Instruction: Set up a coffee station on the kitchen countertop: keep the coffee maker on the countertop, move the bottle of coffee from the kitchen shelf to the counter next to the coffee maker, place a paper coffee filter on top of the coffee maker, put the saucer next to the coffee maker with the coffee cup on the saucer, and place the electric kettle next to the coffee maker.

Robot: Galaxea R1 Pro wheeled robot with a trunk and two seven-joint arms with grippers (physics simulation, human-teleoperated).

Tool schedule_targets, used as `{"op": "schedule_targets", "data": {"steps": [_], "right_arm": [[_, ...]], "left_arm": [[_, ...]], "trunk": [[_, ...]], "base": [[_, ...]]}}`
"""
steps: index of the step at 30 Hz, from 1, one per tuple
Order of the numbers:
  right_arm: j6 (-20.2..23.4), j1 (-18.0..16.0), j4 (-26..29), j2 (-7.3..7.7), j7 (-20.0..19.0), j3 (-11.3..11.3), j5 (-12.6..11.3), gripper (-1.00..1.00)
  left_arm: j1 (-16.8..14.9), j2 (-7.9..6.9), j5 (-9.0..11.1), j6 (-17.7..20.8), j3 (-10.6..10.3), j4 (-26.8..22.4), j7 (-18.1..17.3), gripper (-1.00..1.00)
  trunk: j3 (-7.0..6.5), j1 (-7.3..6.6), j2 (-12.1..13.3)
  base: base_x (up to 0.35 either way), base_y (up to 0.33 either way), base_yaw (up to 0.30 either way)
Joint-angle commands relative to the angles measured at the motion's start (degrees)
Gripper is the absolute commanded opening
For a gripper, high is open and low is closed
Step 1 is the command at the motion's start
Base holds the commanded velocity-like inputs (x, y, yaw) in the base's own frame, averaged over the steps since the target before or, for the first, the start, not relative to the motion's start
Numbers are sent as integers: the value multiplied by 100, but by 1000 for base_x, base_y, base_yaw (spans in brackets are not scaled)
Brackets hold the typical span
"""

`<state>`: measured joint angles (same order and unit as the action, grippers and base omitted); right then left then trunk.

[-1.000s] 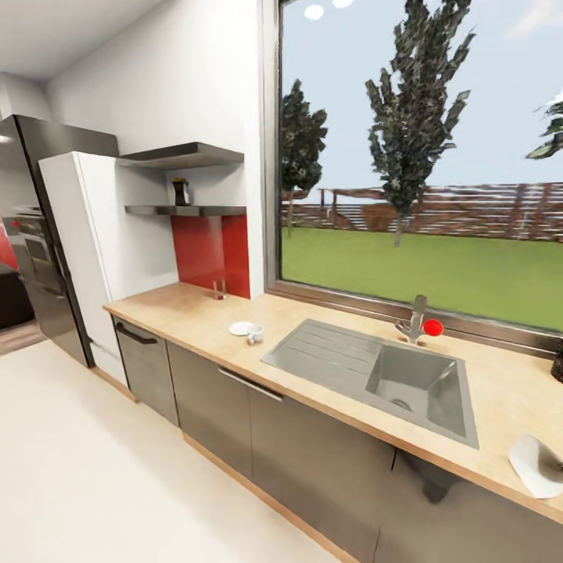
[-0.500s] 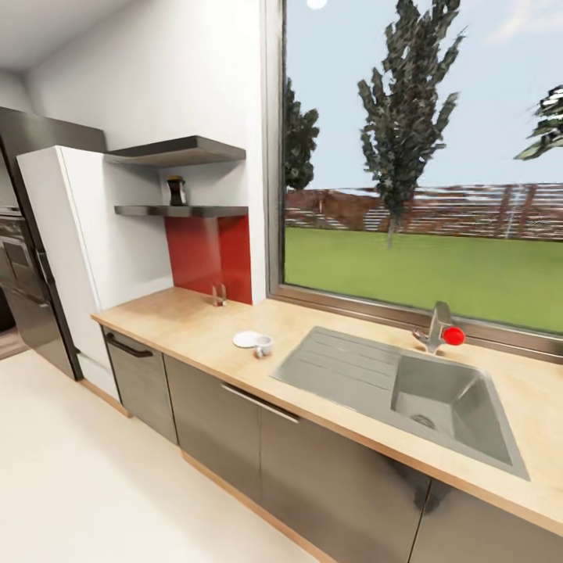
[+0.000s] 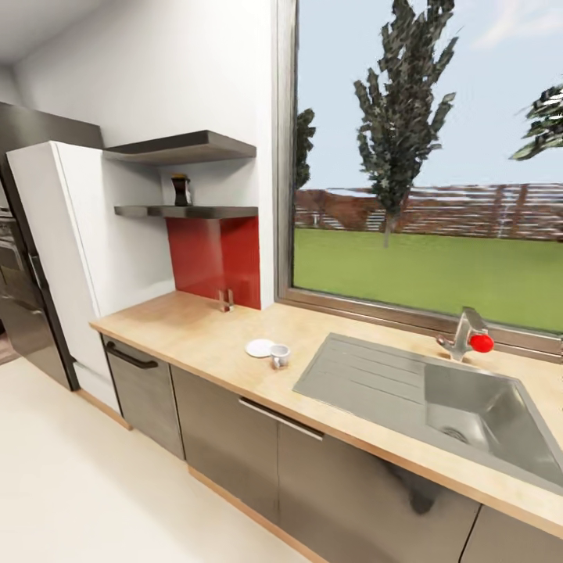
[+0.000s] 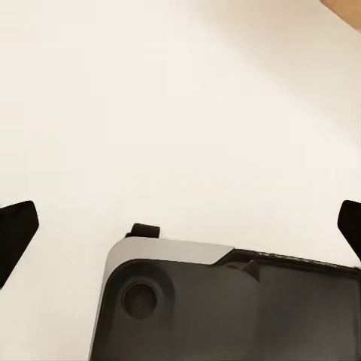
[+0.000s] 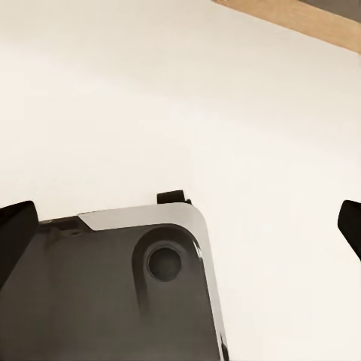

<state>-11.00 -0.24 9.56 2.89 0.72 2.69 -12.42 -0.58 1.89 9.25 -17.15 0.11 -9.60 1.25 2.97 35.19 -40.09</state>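
The dark bottle of coffee [image 3: 181, 190] stands on the lower kitchen shelf [image 3: 188, 211], above the red backsplash. On the wooden countertop [image 3: 180, 328] a white saucer [image 3: 258, 348] lies left of the sink, and the white coffee cup [image 3: 279, 356] sits on the counter beside it, touching its near-right rim. In the left wrist view my left gripper [image 4: 180, 229] hangs open over the pale floor, nothing between its fingers. In the right wrist view my right gripper [image 5: 180, 226] is likewise open and empty above the floor.
A steel sink [image 3: 438, 391] with drainboard is set in the counter, with a faucet [image 3: 467, 332] and a red knob [image 3: 482, 342] behind it. A white fridge [image 3: 78, 234] stands at the counter's left end. Grey cabinets [image 3: 234, 446] run below. My dark base [image 4: 226, 308] shows under the grippers.
The whole picture has shifted: the camera has moved left and come nearer the counter. The white paper at the counter's far right has left the view. Nothing on the counter has moved.
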Motion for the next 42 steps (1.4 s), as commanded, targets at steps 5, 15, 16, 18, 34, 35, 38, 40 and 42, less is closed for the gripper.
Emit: {"op": "schedule_targets", "data": {"steps": [5,15,16,18,34,35,38,40,42], "right_arm": [[-16,-2,2,1,7,30,-50,100],[-16,-2,2,1,7,30,-48,100],[-16,-2,2,1,7,30,-49,100],[-16,-2,2,1,6,30,-48,100],[-46,-2,-5,84,-6,55,-28,100],[-48,-2,-6,98,-11,60,-21,100],[-50,-2,-7,113,-17,71,-9,100],[-51,-2,-7,112,-18,75,-3,100],[-53,-2,-7,109,-19,79,0,100]], "left_arm": [[-3,-2,25,-17,-3,2,7,100],[-3,3,23,-17,-3,2,7,100],[-3,4,21,-17,-3,2,7,100],[-3,4,18,-17,-3,2,7,100],[-3,4,16,-17,-3,2,7,100],[-3,4,16,-17,-3,2,7,100],[-3,5,16,-17,-5,2,7,100],[-3,0,16,-17,-3,2,7,100],[-3,0,16,-18,-9,2,7,100]], "trunk": [[-1,4,-7],[-43,4,-7],[-48,4,-7],[-56,4,-7],[-67,4,-7],[-67,4,-7],[-67,4,-7],[-67,4,-7],[-67,4,-7]], "base": [[173,297,-274],[137,312,-288],[90,326,-270],[63,328,-212],[9,334,-33],[0,336,-1],[0,336,0],[39,336,0],[81,336,0]]}}
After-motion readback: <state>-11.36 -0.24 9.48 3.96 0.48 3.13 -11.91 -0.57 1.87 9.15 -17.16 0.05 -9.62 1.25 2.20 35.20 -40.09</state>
